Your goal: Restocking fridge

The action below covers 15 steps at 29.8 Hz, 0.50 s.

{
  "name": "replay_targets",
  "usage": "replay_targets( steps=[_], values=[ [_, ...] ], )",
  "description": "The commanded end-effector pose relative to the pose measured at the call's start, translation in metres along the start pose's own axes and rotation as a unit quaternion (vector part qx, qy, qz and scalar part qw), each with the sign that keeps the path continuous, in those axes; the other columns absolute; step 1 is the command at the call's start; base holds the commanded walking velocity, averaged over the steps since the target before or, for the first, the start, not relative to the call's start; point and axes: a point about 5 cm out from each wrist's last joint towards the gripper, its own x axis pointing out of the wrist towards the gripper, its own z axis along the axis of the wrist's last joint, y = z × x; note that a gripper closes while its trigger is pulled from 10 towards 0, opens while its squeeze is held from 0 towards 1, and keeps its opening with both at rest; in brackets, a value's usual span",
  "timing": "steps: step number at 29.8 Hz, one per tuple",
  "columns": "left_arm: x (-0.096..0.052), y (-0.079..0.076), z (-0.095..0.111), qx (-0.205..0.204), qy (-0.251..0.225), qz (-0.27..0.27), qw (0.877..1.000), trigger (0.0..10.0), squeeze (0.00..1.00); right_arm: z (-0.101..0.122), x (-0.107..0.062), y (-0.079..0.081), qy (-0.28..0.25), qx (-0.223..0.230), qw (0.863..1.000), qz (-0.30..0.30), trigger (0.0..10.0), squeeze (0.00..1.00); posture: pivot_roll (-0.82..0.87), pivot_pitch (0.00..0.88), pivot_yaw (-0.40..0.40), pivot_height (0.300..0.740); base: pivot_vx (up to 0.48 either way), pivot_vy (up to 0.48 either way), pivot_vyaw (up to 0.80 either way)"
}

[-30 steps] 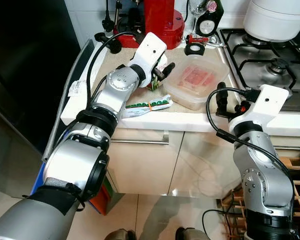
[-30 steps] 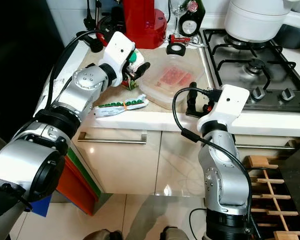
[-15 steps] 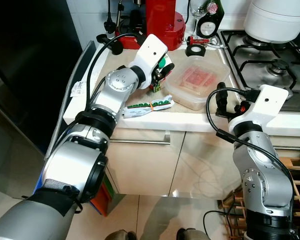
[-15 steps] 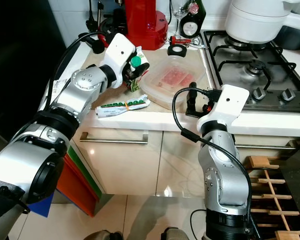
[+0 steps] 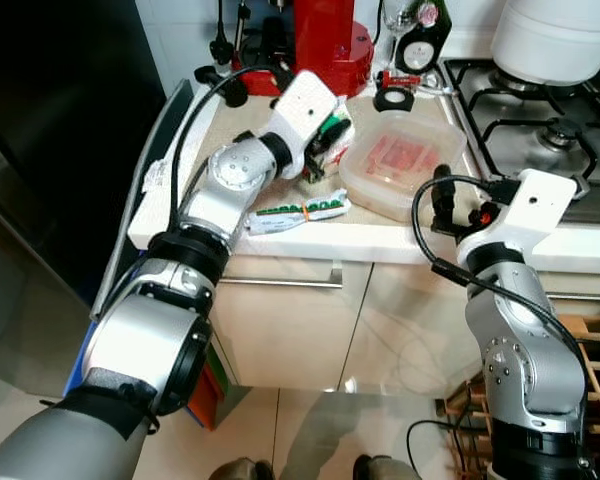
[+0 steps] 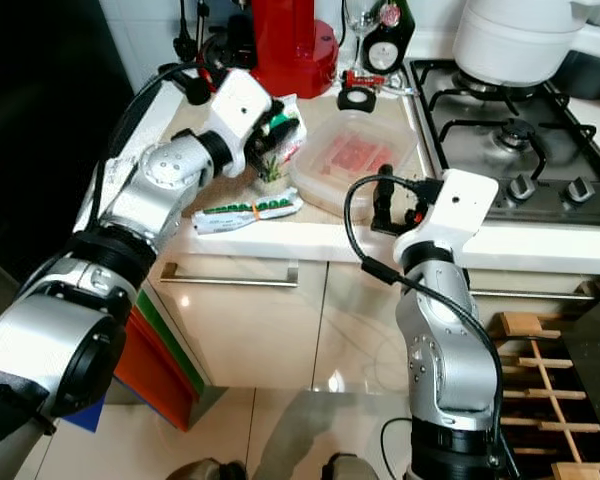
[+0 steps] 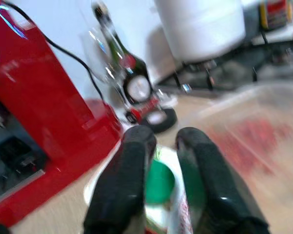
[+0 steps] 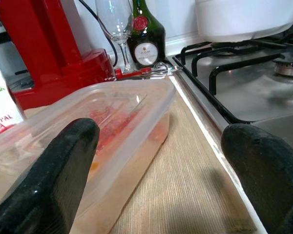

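You are looking down at a beige kitchen counter [image 5: 230, 120] with a gas hob [image 5: 540, 110] at its right end and a dark fridge front [image 5: 50, 150] to the left. Your left gripper [image 7: 160, 181] has its two black fingers nearly together, clamped on the green screw cap of a small carton [image 6: 280, 135], which stands upright near the middle of the counter. Just right of the carton lies a clear lidded food container [image 5: 400, 165] with red slices inside; you cannot tell whether carton and container touch. In front of the carton, a flat green-and-white packet [image 5: 295, 212] lies with its long axis running along the counter's front edge. Behind the container stand a dark bottle [image 8: 145, 36], a wine glass [image 8: 112, 22] and a white pot [image 5: 555, 35] on the hob. Your right gripper [image 8: 161, 175] hovers by the counter's front edge with its fingers spread wide, holding nothing, facing the container's near side
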Motion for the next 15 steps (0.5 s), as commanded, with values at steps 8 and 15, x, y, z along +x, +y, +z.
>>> replay_targets(
  steps=[8,15],
  values=[
    [-0.004,0.021,0.023,0.036,-0.046,0.047,0.997,4.1,0.0,-0.003,0.002,0.001,0.003,-0.002,1.0,0.002,10.0,0.0,-0.21,0.059,0.034,0.74,0.0,0.0,0.0],
    [-0.004,0.006,0.021,0.071,-0.062,0.035,0.995,10.0,1.0,-0.003,0.002,0.001,0.003,-0.003,1.0,0.002,10.0,0.0,-0.21,0.06,0.033,0.74,0.0,0.0,0.0]
  ],
)
